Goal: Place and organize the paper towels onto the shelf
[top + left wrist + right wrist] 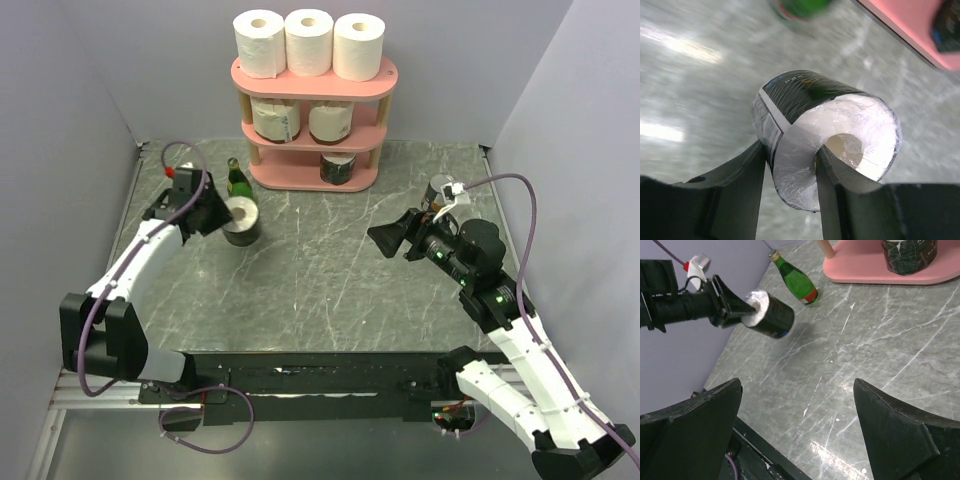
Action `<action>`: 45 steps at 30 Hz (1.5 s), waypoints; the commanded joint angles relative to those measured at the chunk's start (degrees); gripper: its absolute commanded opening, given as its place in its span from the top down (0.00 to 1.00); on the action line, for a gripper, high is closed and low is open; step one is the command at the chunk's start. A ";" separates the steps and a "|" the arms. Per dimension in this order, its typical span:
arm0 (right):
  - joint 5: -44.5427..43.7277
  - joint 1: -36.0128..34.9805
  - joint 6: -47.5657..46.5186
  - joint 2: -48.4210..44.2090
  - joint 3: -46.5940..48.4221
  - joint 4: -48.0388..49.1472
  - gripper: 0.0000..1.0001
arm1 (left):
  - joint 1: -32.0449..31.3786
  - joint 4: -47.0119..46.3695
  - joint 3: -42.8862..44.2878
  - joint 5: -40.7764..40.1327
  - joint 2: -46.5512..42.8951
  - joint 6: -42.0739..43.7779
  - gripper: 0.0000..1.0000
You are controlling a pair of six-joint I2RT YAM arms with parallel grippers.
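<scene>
At the left, the left hand (222,215) is clamped on a plastic-wrapped paper towel roll with a dark label band (243,222). 1 black finger (832,175) is pushed into the hollow core and the other finger (745,175) presses the outside of the wrap, so the roll's wall is pinched between them. The right wrist view shows this roll tilted and clear of the grey marbled table (320,290), with its shadow on the stone below.

Just behind it, a green glass bottle with a red label (238,180) stands upright on the table.

Just right of the bottle, at the far middle of the table, is the pink 3-tier shelf with oval boards and light wooden posts (300,88). Its top board carries 3 plain white rolls (309,42), upright and close side by side in a row. The middle board holds 2 cream-beige rolls (275,120) next to each other. The bottom board holds 1 dark-banded roll (339,167), on its right half.

To the right, the right hand (388,238) hovers above the table, well apart from the shelf. Its fingers are spread wide with nothing between them. Beside that arm's wrist sits a small metal can (437,190), partly hidden.
</scene>
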State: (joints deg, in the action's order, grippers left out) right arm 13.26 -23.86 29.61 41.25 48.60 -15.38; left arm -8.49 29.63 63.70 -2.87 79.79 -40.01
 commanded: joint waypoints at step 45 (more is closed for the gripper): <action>-7.36 -0.14 -2.01 -8.12 2.47 -3.26 0.00 | -15.15 -16.87 35.71 -18.05 38.43 -28.19 0.46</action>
State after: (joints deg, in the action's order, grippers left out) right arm 7.25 -23.86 28.58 33.89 48.56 -19.77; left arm -23.55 19.81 99.44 -19.53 118.87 -66.37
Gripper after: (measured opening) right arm 0.994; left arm 0.535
